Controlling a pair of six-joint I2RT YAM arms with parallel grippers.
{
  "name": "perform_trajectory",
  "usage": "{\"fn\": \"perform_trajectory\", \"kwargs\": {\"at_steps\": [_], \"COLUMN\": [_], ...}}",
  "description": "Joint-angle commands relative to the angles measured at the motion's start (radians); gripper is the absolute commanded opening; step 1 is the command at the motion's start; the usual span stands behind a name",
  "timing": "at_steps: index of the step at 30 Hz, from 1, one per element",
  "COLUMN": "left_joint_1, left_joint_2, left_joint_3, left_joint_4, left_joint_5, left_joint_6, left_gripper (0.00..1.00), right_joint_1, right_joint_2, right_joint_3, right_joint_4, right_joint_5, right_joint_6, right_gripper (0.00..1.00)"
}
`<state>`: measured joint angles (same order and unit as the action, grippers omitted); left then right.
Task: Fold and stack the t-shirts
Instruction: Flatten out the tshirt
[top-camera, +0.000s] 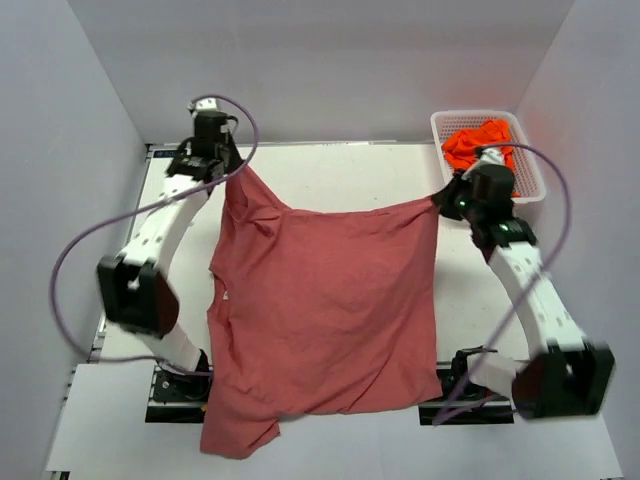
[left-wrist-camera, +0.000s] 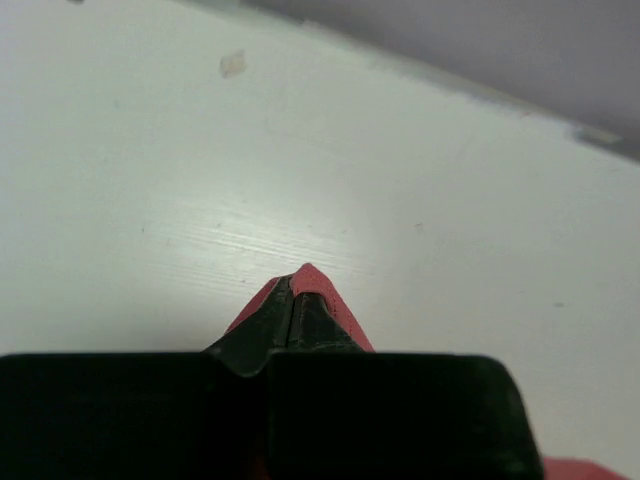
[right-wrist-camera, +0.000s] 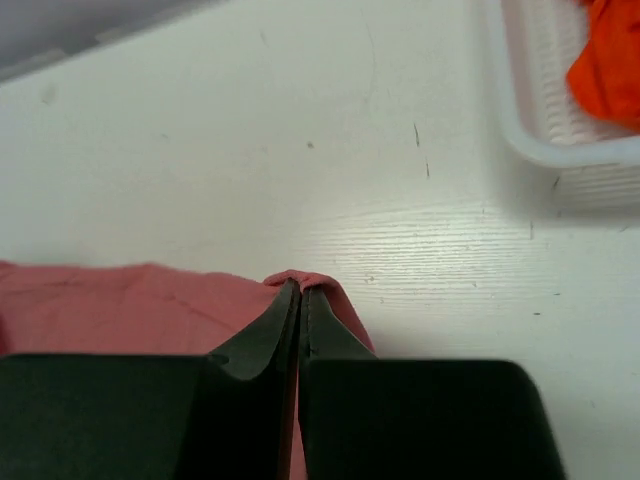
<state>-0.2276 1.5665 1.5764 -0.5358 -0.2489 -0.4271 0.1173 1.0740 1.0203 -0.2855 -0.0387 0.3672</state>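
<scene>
One red tee (top-camera: 320, 310) lies spread over the table (top-camera: 340, 175), with its far edge stretched between the two claws and its near left sleeve reaching past the two arm bases. The left claw (top-camera: 237, 168) is closed, pinching the tee's far left corner. The right claw (top-camera: 440, 204) is also closed, pinching the far right corner. One white basket (top-camera: 475, 114) sits at the far right, just beyond the right claw. It holds bunched orange tees (top-camera: 478, 142), and how many there are cannot be told.
</scene>
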Motion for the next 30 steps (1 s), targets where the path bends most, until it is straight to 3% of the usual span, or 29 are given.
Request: {"fn": "perform_trajectory", "kwargs": {"at_steps": [1,2,3,4,5,6,7,8,9,12,14,18,22,23,26,30], "left_joint_1": [0.026,0.027,0.037,0.037,0.037,0.046,0.047,0.047,0.047,0.047,0.047,0.047,0.025,0.025,0.025,0.025], "left_joint_2": [0.166,0.231,0.295,0.358,0.479,0.536,0.588,0.636,0.708,0.725,0.669,0.468,0.298,0.276,0.247,0.348], "left_joint_3": [0.037,0.071,0.114,0.225,0.291,0.439,0.514,0.584,0.699,0.767,0.697,0.417,0.199,0.116,0.031,0.077], "left_joint_4": [0.102,0.102,0.083,0.064,0.039,-0.025,-0.058,-0.085,-0.126,-0.15,-0.15,-0.167,-0.234,-0.222,-0.179,-0.188], "left_joint_5": [-0.053,-0.053,-0.053,-0.035,-0.02,-0.01,0.009,0.019,0.032,0.045,0.054,0.031,0.046,0.115,0.187,0.236], "left_joint_6": [-0.013,-0.027,-0.027,-0.027,-0.027,-0.027,-0.027,-0.01,0.013,0.045,0.045,0.044,0.021,0.021,0.021,0.052], "left_gripper": [0.0,0.0,0.0,0.0,0.0,0.46,0.82,1.0,1.0,1.0,1.0,1.0,1.0,1.0,1.0,0.9], "right_joint_1": [-0.007,-0.005,-0.007,-0.005,-0.005,-0.004,-0.004,-0.002,-0.002,0.004,0.008,0.024,0.042,0.045,0.055,0.071], "right_joint_2": [0.166,0.258,0.353,0.398,0.485,0.565,0.598,0.654,0.696,0.73,0.704,0.575,0.422,0.405,0.32,0.317], "right_joint_3": [-0.002,0.012,0.076,0.102,0.136,0.261,0.297,0.358,0.413,0.48,0.465,0.384,0.163,0.118,0.016,-0.061], "right_joint_4": [0.259,0.272,0.273,0.275,0.229,0.201,0.154,0.14,0.103,0.066,0.066,0.02,-0.009,-0.021,-0.035,-0.029], "right_joint_5": [-0.044,-0.062,-0.099,-0.125,-0.13,-0.136,-0.139,-0.138,-0.145,-0.159,-0.165,-0.164,-0.129,-0.127,-0.112,-0.121], "right_joint_6": [0.0,-0.002,-0.049,-0.06,-0.066,-0.083,-0.086,-0.086,-0.086,-0.082,-0.08,-0.083,-0.083,-0.086,-0.083,-0.064], "right_gripper": [0.0,0.02,0.15,0.28,0.53,0.62,0.8,0.9,0.9,0.9,0.9,0.9,0.9,0.9,0.9,0.9]}}
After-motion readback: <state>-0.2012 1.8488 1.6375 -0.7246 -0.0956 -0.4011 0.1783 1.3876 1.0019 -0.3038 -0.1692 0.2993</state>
